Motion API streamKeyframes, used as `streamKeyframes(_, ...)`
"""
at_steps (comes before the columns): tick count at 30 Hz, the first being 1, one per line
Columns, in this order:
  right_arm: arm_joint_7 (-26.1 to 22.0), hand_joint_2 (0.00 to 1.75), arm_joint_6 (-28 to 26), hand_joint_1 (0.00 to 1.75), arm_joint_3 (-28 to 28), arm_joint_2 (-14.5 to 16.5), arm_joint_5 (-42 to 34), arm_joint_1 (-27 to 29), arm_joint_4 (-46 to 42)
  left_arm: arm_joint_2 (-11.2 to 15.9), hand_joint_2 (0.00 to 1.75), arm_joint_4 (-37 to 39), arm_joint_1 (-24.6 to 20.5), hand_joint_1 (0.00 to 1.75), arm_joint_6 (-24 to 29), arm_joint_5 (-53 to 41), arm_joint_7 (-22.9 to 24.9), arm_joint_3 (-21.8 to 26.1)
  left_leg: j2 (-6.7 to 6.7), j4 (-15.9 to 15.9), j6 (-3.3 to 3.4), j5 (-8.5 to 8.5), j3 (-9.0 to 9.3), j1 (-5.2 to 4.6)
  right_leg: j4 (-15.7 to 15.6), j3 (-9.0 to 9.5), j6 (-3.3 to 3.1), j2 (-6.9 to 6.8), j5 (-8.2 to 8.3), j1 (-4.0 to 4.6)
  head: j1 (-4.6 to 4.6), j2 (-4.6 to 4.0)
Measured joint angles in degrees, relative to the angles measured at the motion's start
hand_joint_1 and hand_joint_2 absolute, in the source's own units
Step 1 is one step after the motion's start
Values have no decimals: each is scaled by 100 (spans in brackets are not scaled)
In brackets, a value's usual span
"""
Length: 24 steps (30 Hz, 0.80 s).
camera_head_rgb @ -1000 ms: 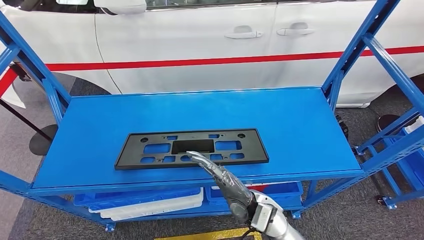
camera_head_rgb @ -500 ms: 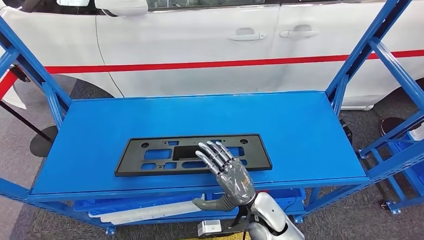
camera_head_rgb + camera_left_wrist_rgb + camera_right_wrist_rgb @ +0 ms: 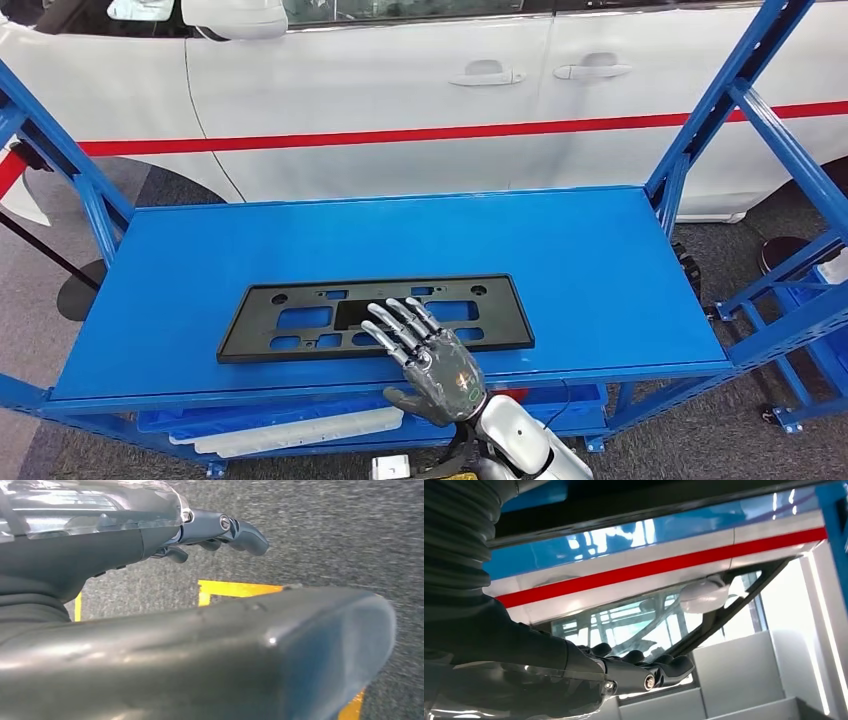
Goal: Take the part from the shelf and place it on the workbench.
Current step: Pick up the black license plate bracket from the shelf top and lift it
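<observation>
Shelf (image 3: pixel 600 260): part (image 3: pixel 300 322) perhaps under robot hand (image 3: pixel 432 358)

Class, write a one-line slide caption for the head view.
Right hand, fingers spread, reaches over the black part on the blue shelf beside a white car.

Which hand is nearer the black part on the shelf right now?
Right. The right hand is over the near edge of the black part, fingers spread. The left hand hangs by the floor, away from the shelf.

bright, even light | head view sharp | wrist views blurred close-up
</observation>
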Motion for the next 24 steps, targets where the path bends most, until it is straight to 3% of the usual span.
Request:
streamKeyframes(2,106,175,39,0,108,67,148,-93,134,0,0,0,-10,0,-10,-19,1,-2,1,-31,53,16,3,8,8,-7,53,2,-10,0,0,0)
streamKeyframes(4,227,175,64,0,202,149,283,-204,297,-1,0,0,-12,0,-21,-30,1,-8,12,-69,115,36,24,37,213,-88,111,0,-157,-4,0,0)
streamKeyframes(7,365,175,84,0,307,261,400,-373,607,2,0,0,-16,0,-30,-45,2,-26,22,-83,160,40,24,45,1248,-590,177,-6,-660,-39,0,0)
streamKeyframes(8,392,175,88,0,334,299,423,-419,723,5,0,0,-15,0,-30,-51,1,-32,20,-82,161,38,24,44,1551,-751,189,-7,-745,-53,0,0)
streamKeyframes(9,414,175,90,0,358,339,440,-466,836,8,0,0,-14,0,-31,-55,1,-35,17,-81,160,35,28,44,1661,-823,194,-8,-716,-64,0,0)
streamKeyframes(10,430,175,87,0,381,384,456,-520,945,9,0,0,-12,0,-31,-57,0,-38,13,-79,153,31,38,44,1523,-776,191,-10,-569,-74,0,0)
streamKeyframes(12,463,175,74,0,421,485,479,-651,1140,6,0,0,-13,0,-31,-60,-1,-44,6,-76,129,15,67,44,754,-427,158,-11,-133,-85,1,0)
streamKeyframes(14,491,175,56,0,447,589,492,-792,1318,2,0,0,-20,0,-31,-65,-2,-52,5,-61,76,-2,71,29,146,-147,115,-9,75,-62,1,0)
streamKeyframes(17,503,175,41,0,482,730,502,-954,1559,4,0,0,-24,0,-30,-70,-5,-80,6,-63,-39,-11,61,35,14,-104,34,4,75,-33,0,0)
streamKeyframes(19,527,175,1,0,513,818,538,-1055,1698,6,0,0,-24,0,-29,-72,-7,-99,8,96,-105,-129,2,55,-31,-82,-42,-2,98,-47,0,0)
streamKeyframes(20,547,175,-33,0,536,869,563,-1111,1778,5,0,0,-24,0,-28,-73,-8,-105,9,316,-129,-262,-94,63,-51,-72,-73,-8,108,-58,0,0)
streamKeyframes(22,593,175,-97,0,584,961,609,-1208,1956,0,0,0,-24,0,-22,-75,-9,-114,10,1071,-165,-625,-447,73,-53,-70,-107,-17,103,-43,0,0)
streamKeyframes(24,616,175,-129,0,625,1029,647,-1263,2128,1,0,0,-20,0,-15,-76,-9,-119,10,1573,-187,-740,-707,77,-49,-63,-118,-20,93,-26,0,0)
